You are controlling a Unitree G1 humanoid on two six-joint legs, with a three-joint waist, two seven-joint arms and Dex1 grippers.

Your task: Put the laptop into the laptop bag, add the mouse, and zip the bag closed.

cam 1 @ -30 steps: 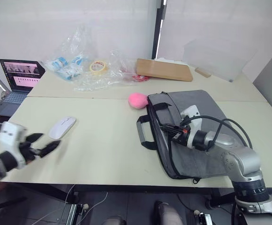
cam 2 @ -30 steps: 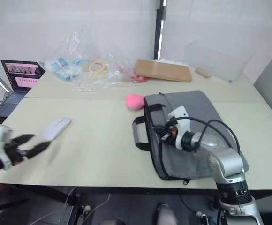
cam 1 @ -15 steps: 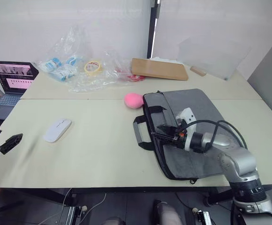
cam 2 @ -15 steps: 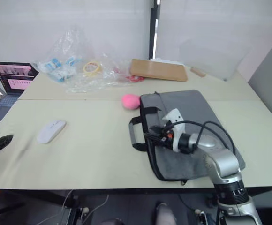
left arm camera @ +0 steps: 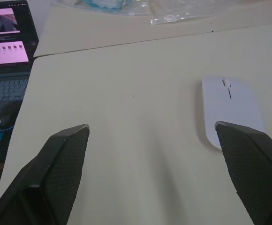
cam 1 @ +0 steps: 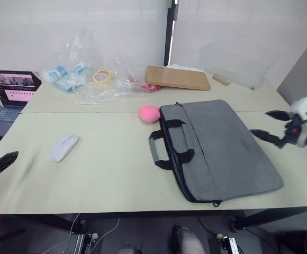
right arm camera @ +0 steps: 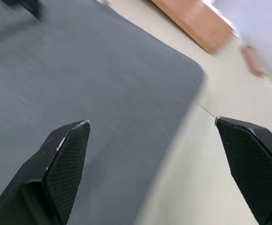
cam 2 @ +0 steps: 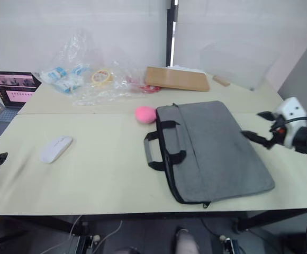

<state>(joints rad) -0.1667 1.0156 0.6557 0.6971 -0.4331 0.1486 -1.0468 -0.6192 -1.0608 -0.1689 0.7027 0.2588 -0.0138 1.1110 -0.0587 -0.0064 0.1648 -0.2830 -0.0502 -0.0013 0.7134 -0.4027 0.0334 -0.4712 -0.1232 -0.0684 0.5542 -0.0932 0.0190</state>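
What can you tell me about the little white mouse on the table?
The small smooth white oval mouse looks like glossy plastic, with a thin dark slit on top near one end. It lies flat and alone on the pale table, left of the grey bag. Nothing touches it; the left gripper's open black fingers point toward it.

Beige table (cam 1: 111, 174), laptop bag (cam 1: 217, 148), mouse (cam 1: 63, 147), apparently plastic wrappers (cam 1: 98, 79)

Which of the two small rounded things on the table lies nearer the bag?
The fluffy pink ball, touching the laptop bag; the white mouse lies far left.
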